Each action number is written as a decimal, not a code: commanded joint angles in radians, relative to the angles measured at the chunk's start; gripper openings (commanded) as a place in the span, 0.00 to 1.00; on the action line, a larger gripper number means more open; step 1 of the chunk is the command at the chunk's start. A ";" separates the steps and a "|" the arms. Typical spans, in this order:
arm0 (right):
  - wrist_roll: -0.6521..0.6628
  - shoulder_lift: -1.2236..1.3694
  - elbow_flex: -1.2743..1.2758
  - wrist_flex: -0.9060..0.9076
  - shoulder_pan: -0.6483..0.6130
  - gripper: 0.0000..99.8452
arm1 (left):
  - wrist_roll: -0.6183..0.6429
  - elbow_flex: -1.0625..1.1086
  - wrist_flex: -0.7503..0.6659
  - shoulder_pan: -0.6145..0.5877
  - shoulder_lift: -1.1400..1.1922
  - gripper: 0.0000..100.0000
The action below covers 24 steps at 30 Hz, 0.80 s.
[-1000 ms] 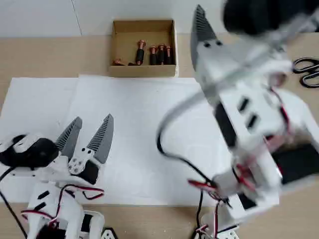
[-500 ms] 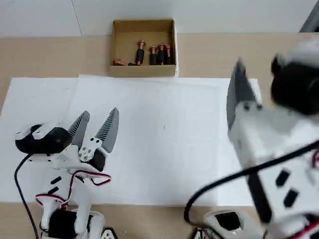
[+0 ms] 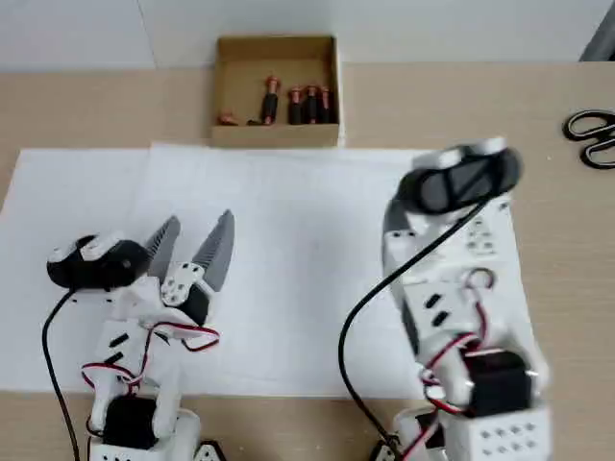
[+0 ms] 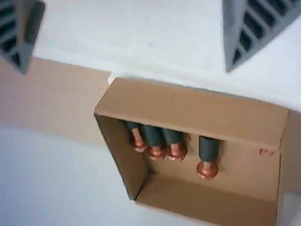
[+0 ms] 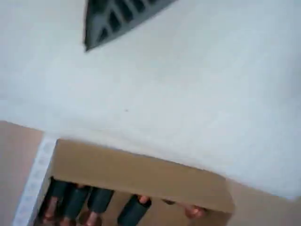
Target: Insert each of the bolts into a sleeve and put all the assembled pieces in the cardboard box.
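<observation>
The cardboard box (image 3: 276, 91) stands at the table's far edge, middle. Inside lie several dark sleeves with copper bolts (image 3: 298, 104) side by side, and one copper piece (image 3: 228, 120) sits apart in the left corner. My left gripper (image 3: 202, 217) is at the near left over the white paper, open and empty, pointing toward the box. The left wrist view shows its grey fingers (image 4: 254, 28) wide apart above the box (image 4: 188, 113) and the sleeved bolts (image 4: 162, 143). My right gripper (image 3: 392, 219) is at the near right, tucked under its folded arm. The right wrist view looks at the box (image 5: 141, 174).
White paper (image 3: 288, 279) covers the table's middle between the arms. Black scissors (image 3: 591, 134) lie at the far right edge. The right arm's body (image 3: 466, 327) takes up the near right side.
The right arm has come down from high over the right side of the paper to the near right and folded up. The left arm has shifted slightly, its gripper still open.
</observation>
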 commanded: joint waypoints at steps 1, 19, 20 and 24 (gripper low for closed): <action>-0.005 -0.087 0.296 -0.254 0.008 0.20 | -0.003 0.016 -0.025 -0.002 -0.009 0.26; -0.005 -0.372 0.786 -0.407 0.010 0.20 | -0.003 0.145 -0.021 -0.002 -0.008 0.25; -0.005 -0.378 0.786 -0.394 0.010 0.20 | -0.003 0.145 -0.012 -0.002 -0.008 0.25; -0.008 -0.389 0.786 -0.286 0.008 0.20 | -0.003 0.145 0.064 0.003 -0.008 0.25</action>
